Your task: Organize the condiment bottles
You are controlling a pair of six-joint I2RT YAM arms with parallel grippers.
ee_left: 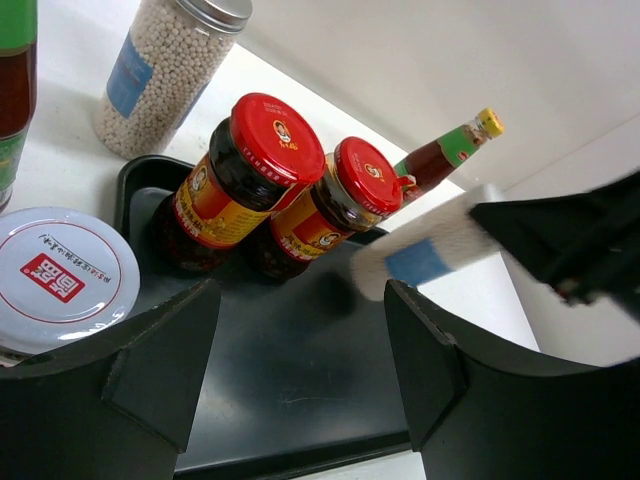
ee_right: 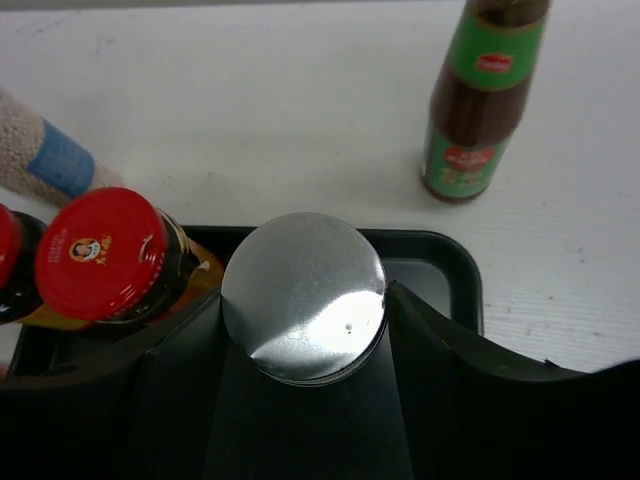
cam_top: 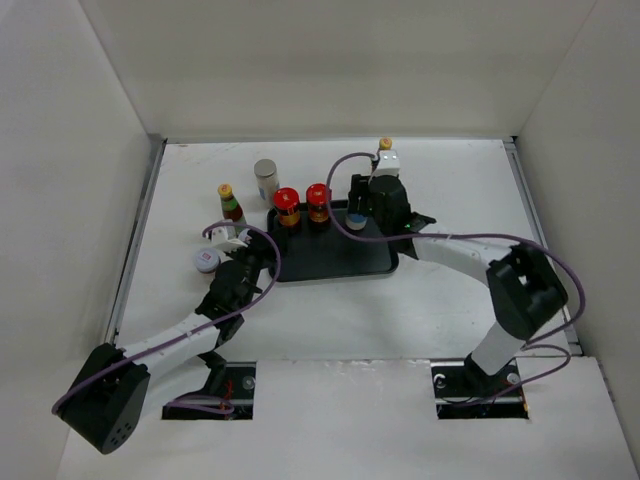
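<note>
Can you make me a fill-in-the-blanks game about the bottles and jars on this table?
Two jars in the tray have ___ lids.
The sauce bottle left of the tray has a ___ cap.
The left end effector is ___, gripping nothing.
The right end effector grips a silver-lidded shaker over the tray, whose colour is ___.
Missing words: red, yellow, open, black.

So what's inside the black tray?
Two red-lidded jars stand in the tray. The right hand holds a silver-capped shaker over it; the shaker's bottom is hidden.
</note>
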